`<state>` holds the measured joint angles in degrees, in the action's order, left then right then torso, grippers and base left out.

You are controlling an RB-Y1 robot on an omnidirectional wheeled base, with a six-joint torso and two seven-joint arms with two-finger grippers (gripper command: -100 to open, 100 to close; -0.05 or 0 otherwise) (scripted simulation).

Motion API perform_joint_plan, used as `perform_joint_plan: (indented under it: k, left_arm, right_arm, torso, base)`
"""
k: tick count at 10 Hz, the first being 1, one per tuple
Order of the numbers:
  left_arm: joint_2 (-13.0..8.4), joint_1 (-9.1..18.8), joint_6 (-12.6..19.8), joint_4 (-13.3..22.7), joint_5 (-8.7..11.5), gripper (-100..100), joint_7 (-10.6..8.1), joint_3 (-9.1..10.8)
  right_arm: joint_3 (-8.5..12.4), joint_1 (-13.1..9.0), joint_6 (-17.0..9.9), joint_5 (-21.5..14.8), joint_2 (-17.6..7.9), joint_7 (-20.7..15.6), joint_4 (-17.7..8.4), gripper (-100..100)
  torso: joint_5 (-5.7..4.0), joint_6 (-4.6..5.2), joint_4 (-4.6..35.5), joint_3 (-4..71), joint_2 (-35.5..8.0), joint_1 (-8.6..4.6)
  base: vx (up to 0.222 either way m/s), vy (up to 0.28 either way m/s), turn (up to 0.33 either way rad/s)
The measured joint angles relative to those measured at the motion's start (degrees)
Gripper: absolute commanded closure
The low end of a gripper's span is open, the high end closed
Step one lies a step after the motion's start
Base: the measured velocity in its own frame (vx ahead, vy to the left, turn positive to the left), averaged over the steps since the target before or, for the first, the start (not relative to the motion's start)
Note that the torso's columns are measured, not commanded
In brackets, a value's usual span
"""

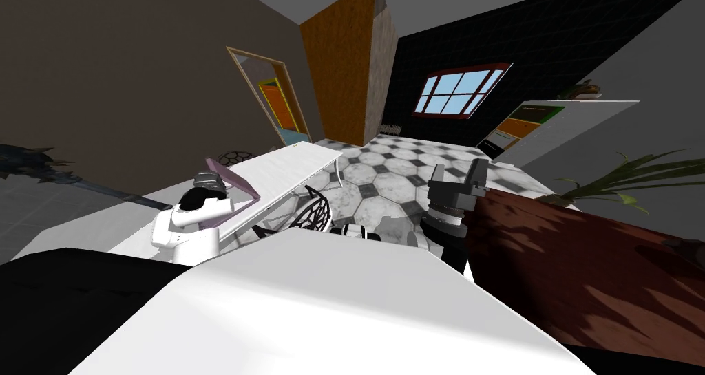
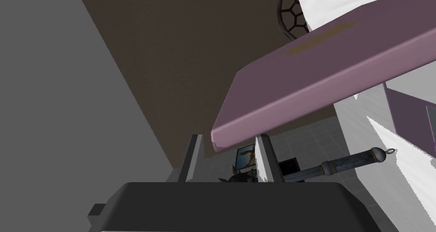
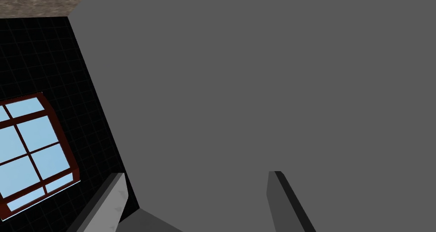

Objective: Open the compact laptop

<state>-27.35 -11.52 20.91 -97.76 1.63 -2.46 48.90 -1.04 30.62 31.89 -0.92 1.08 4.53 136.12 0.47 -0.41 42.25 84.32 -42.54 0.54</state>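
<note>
- Purple laptop [image 1: 231, 177] sits on the long white desk [image 1: 296, 164], near the desk's end closest to me, on my left side.
- Its lid [image 2: 315, 67] is raised partway, tilted up off the purple base [image 2: 408, 111], which lies flat on the desk.
- Left gripper [image 2: 230, 136] is at the lid's free corner. Its two fingers [image 2: 196, 157] are drawn in narrow, with the rounded edge of the lid between them, but the jaws are partly open, not closed on the lid.
- Right gripper [image 3: 196, 173] is held up off to my right, well apart from the desk, its jaws spread wide with nothing in them.
- Black wire-mesh chair [image 1: 313, 212] stands on the tiled floor [image 1: 385, 178] just beside the desk.
</note>
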Motion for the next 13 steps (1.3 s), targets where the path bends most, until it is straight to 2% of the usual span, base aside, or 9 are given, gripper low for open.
perform_joint_plan:
  k: [2, 4, 6, 10, 13]
  left_arm:
    - [1.3, 1.3, -2.6, 1.4, 1.1, 100, -1.49, 0.51]
    - [3.5, 3.2, -4.9, 2.3, 2.0, 100, -3.21, 1.20]
    - [4.2, 3.7, -6.2, 2.8, 2.3, 100, -3.73, 1.51]
    - [8.1, 5.3, -12.4, 5.7, 4.8, 100, -6.55, 2.08]
    - [10.1, 6.9, -16.6, 8.6, 5.8, 100, -7.87, 2.31]
  right_arm:
    - [0.0, 0.0, 0.0, 0.0, 0.0, 0.0, 0.0, 0]
    - [0.0, 0.0, 0.0, 0.0, 0.0, 0.0, 0.0, 0]
    - [0.0, 0.0, 0.0, 0.0, 0.0, 0.0, 0.0, 0]
    - [0.0, 0.0, 0.0, 0.0, 0.0, 0.0, 0.0, 0]
    - [0.0, 0.0, 0.0, 0.0, 0.0, 0.0, 0.0, 0]
  torso:
    - [0.05, 0.01, -0.1, 0.1, 0.1, 0.07]
    - [0.02, 0.20, -0.1, 0.1, 0.2, 0.04]
    - [-0.25, 0.54, -0.1, 0.4, 0.5, -0.42]
    - [-0.25, 0.69, -0.1, 0.4, 0.6, -0.47]
    - [-0.24, 0.77, -0.2, 0.4, 0.6, -0.48]
  base:
    - [-0.078, 0.042, 0.071]
    - [-0.081, 0.040, 0.046]
    - [-0.054, 0.043, 0.054]
    - [-0.055, 0.058, 0.032]
    - [-0.043, 0.047, 0.031]
